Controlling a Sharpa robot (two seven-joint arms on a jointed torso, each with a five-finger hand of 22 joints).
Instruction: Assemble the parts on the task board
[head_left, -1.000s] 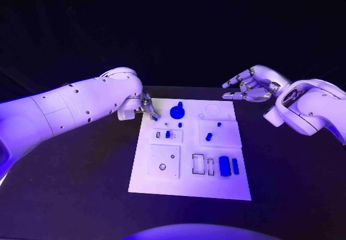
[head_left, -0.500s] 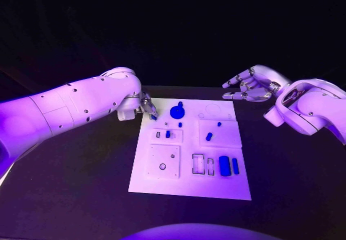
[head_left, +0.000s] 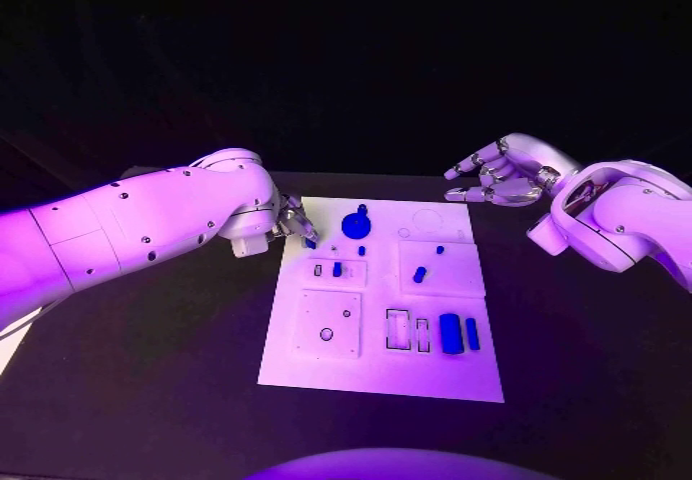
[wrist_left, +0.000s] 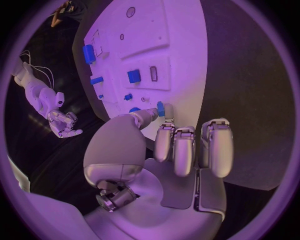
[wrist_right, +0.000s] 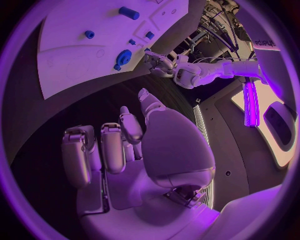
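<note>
The white task board (head_left: 378, 375) lies in the middle of the black table. My left hand (head_left: 293, 222) hovers at its far left corner. It pinches a small blue part (head_left: 309, 241) between thumb and a finger, seen close up as the part (wrist_left: 160, 108) in the left wrist view. My right hand (head_left: 498, 172) hangs nearly shut, fingers curled, beyond the board's far right corner. On the board are a round blue disc (head_left: 356, 224), small blue pegs (head_left: 336, 268) (head_left: 418, 273), and two longer blue pieces (head_left: 450, 333) near the front right.
Raised white blocks with slots and holes (head_left: 329, 323) stand on the board. Bare black table (head_left: 144, 380) lies on both sides of it. The right wrist view shows the board (wrist_right: 75, 45), the disc (wrist_right: 123, 58) and my left hand (wrist_right: 156, 61) beyond it.
My left arm has shifted slightly, and its hand with the small blue part has risen a little at the board's far left corner. The right hand has stayed in place.
</note>
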